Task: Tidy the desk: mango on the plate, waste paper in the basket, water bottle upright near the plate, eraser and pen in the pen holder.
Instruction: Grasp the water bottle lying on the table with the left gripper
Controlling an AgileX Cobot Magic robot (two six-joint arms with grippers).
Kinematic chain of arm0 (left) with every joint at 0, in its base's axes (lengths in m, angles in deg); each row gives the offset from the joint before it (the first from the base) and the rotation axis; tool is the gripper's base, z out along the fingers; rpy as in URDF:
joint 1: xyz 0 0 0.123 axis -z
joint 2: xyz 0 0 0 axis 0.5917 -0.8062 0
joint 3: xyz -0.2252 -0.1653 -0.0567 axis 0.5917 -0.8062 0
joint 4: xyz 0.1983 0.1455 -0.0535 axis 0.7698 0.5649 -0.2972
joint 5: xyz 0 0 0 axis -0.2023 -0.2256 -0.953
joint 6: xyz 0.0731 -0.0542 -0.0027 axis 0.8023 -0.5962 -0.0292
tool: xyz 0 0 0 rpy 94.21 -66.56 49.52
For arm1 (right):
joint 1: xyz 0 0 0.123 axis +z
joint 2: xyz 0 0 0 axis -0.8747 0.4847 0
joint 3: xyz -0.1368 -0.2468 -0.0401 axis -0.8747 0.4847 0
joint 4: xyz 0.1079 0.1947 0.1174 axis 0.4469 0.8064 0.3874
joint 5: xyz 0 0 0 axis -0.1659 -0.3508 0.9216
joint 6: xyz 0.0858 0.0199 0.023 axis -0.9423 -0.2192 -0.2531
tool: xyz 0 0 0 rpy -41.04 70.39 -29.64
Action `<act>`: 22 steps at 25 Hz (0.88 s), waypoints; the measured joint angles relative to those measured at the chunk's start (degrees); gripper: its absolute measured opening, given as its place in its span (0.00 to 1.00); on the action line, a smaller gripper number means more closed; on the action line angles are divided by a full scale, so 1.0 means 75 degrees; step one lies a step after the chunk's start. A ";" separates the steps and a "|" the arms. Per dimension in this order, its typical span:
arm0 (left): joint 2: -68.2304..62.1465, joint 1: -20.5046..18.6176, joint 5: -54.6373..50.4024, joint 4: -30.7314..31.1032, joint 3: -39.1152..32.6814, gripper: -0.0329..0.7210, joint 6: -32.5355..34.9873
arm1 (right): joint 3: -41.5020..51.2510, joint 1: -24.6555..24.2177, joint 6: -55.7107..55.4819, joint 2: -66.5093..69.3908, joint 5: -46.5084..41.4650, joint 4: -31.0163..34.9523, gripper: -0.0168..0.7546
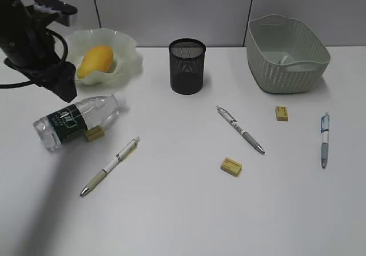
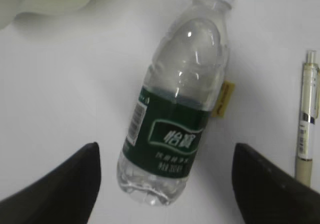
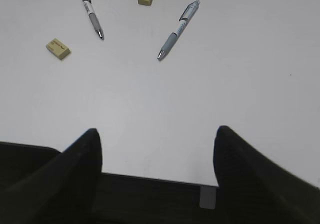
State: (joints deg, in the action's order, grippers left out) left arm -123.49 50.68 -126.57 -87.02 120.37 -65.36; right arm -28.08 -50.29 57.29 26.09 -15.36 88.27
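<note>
Below the left gripper (image 2: 165,184), whose jaws stand spread and empty, the water bottle (image 2: 177,119) lies on its side on the desk (image 1: 183,210), base between the fingers, cap pointing away toward the plate (image 1: 128,59).

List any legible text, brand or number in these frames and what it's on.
Bottle label: two large white Chinese characters, likely "怡宝", blurred.
Bottle label, smaller line below: too blurred to read.
Bottle barcode strip: digits unreadable.
Pen beside the bottle: dark print on barrel, unreadable.
Erasers and the other pens: markings too small to read.
</note>
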 joint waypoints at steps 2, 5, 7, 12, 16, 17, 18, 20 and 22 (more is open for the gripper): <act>-0.0385 0.0102 -0.0132 0.0000 0.0370 0.88 0.0118 | 0.0000 0.0000 0.0000 0.0000 0.0000 0.0000 0.73; -0.0925 0.0257 -0.0184 -0.0005 0.0821 0.88 0.0304 | 0.0000 0.0000 0.0000 0.0000 0.0000 0.0000 0.73; -0.1232 0.0301 -0.0252 -0.0015 0.1050 0.88 0.0361 | 0.0000 0.0000 0.0000 0.0000 0.0000 0.0000 0.73; -0.1898 0.0301 -0.0503 0.0001 0.1350 0.88 0.0448 | 0.0000 0.0000 0.0000 0.0000 0.0000 0.0000 0.73; -0.2232 0.0301 -0.0521 0.0015 0.1410 0.88 0.0618 | 0.0000 0.0000 0.0000 0.0000 0.0000 -0.0007 0.73; -0.2297 0.0301 -0.0513 0.0031 0.1426 0.88 0.0617 | 0.0000 0.0000 0.0000 0.0000 0.0000 -0.0007 0.73; -0.2382 0.0301 -0.0499 0.0077 0.1452 0.87 0.0617 | 0.0000 0.0000 0.0000 0.0000 0.0000 -0.0007 0.73; -0.2512 0.0301 -0.0477 0.0077 0.1461 0.87 0.0626 | 0.0000 0.0000 0.0000 0.0000 0.0000 -0.0007 0.73; -0.2609 0.0301 -0.0477 0.0180 0.1461 0.86 0.0634 | 0.0000 0.0000 0.0000 0.0000 0.0000 -0.0007 0.73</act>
State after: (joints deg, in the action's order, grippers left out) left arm -143.06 52.93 -130.15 -85.67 131.33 -60.61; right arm -28.08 -50.29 57.29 26.09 -15.36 88.22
